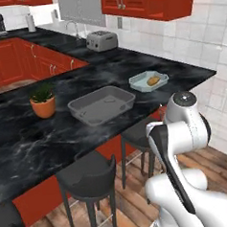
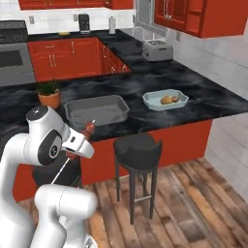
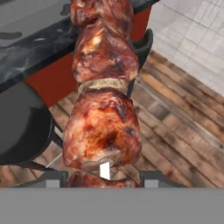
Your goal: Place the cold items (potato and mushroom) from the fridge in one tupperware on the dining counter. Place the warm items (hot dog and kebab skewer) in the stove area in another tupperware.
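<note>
Reddish-brown grilled meat crowds the hand view: the kebab skewer [image 3: 103,109] sits right between the finger tips, and the gripper [image 3: 101,179] is clamped shut on it. From the right base view the skewer [image 2: 80,145] pokes out of the hand, tilted, up across the edge of the black marble dining counter [image 2: 213,99], so its tip shows over the counter.

On the counter, the grey tupperware [image 2: 96,109] looks empty. Near it is the light blue tupperware [image 2: 164,99] with a potato [image 2: 166,100] inside. A potted plant [image 2: 49,94] stands just beside the grey tub. Black stools [image 2: 137,150] are tucked along the counter front, between the arm and the tubs. A toaster [image 2: 157,50] sits further back.
</note>
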